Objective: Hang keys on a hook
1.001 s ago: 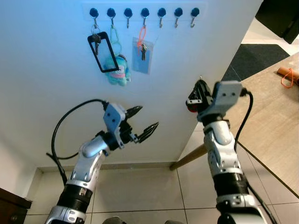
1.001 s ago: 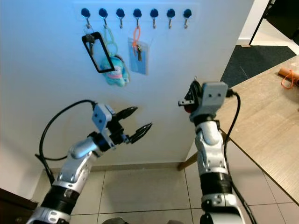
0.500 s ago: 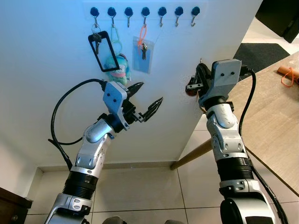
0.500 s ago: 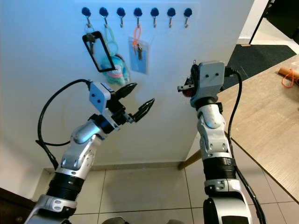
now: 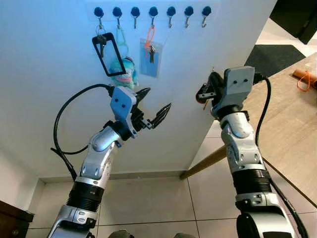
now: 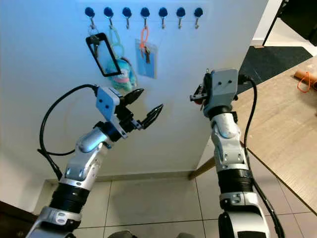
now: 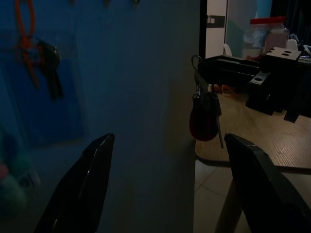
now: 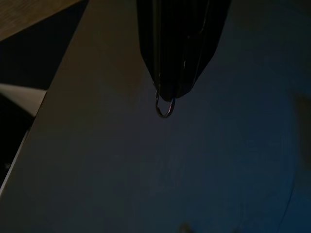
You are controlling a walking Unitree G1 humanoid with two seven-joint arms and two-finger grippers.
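the right gripper (image 5: 210, 91) pinched the keys (image 7: 204, 114) by their ring, red fob dangling; the free hooks (image 5: 188, 15) stood up and leftward (left gripper (image 5: 153, 106) gaped, empty)

Keys (image 7: 204, 116) dangle from the closed right gripper (image 5: 207, 92), which hides their tops; only a ring (image 8: 164, 108) peeks past its fingers. Beyond the gripper, the counter (image 5: 292, 124) is cut off by the frame edge.
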